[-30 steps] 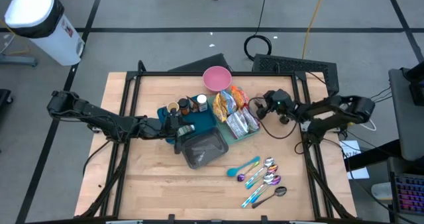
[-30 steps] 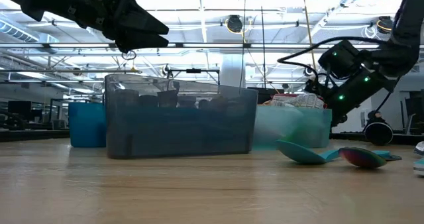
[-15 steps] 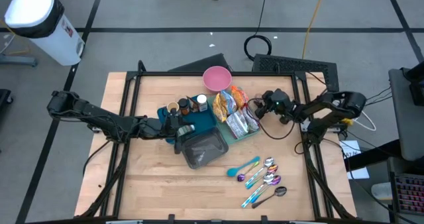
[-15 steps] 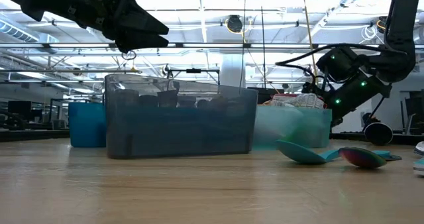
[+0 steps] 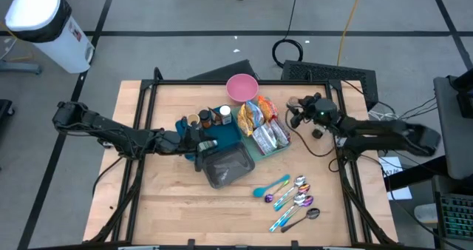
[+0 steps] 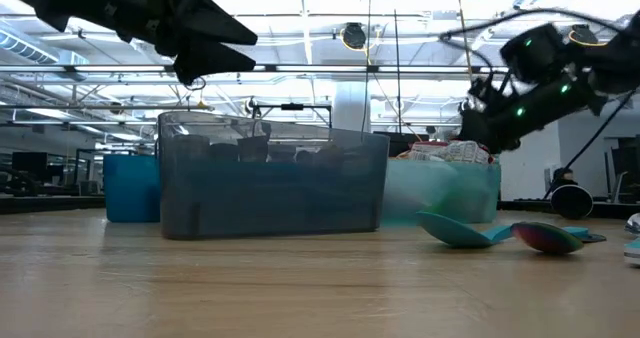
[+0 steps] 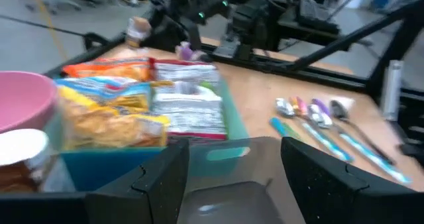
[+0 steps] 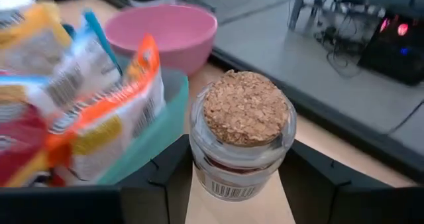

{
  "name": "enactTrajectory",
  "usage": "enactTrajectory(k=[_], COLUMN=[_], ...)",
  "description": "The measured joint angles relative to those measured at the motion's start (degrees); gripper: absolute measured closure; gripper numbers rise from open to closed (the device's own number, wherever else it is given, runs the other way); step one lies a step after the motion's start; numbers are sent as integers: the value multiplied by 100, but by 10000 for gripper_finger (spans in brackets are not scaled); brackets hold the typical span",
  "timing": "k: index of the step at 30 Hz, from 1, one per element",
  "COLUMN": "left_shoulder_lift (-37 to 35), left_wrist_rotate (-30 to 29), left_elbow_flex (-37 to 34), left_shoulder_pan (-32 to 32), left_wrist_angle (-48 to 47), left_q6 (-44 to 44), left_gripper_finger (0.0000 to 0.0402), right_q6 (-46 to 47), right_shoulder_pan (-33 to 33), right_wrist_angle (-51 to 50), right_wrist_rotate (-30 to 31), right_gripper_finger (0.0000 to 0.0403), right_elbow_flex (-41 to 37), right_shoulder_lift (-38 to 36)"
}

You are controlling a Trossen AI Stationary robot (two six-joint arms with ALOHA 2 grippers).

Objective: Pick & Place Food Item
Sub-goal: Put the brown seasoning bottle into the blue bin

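Note:
A small glass jar (image 8: 242, 154) with a cork stopper (image 8: 246, 114) sits between the fingers of my right gripper (image 8: 235, 159), which is shut on it just right of the teal tray (image 5: 260, 148) of snack packets (image 5: 260, 120). In the high view, my right gripper (image 5: 294, 111) is at the table's far right. My left gripper (image 5: 201, 143) hovers open over the grey container (image 5: 225, 166), with nothing between its fingers (image 7: 165, 177). My right gripper pinches the jar's glass body (image 8: 207, 174) between its two fingers, below the corked neck. The fingers reach in nearly level from the table's right side. The jar stands upright with its cork up; its base is hidden between the fingers.
A pink bowl (image 5: 242, 87) stands at the far edge behind the tray. A blue bin (image 5: 214, 128) with small jars (image 5: 213, 117) sits left of the tray. Several coloured spoons (image 5: 292, 200) lie near the front right. A black cable (image 5: 314, 148) runs across the table under the right arm.
My right gripper has risen, carrying the jar up and slightly toward the table's far edge, and its arm has stretched out lower behind it. My left gripper has rolled a little in place over the grey container.

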Motion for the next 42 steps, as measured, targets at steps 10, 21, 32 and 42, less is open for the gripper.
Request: enactTrajectory(k=[10, 21, 32, 42], left_shoulder_lift=[185, 2029, 3242, 3274], left_wrist_rotate=[476, 1701, 1801, 1786], left_elbow_flex=[1591, 3394, 4280, 4293], left_shoulder_pan=[565, 855, 865, 1089], left_wrist_angle=[-1615, -2235, -2173, -2213], left_q6=[247, 1280, 1633, 616], left_gripper_finger=[158, 158, 158, 153], right_q6=[150, 450, 201, 43], right_shoulder_pan=[1269, 3649, 3961, 3970], right_wrist_angle=[-2800, -2024, -1783, -1728], right_wrist_rotate=[-117, -136, -134, -139], right_gripper_finger=[229, 229, 229, 229], right_elbow_flex=[1017, 1674, 2381, 2533], right_shoulder_lift=[-1569, -234, 1363, 1600])
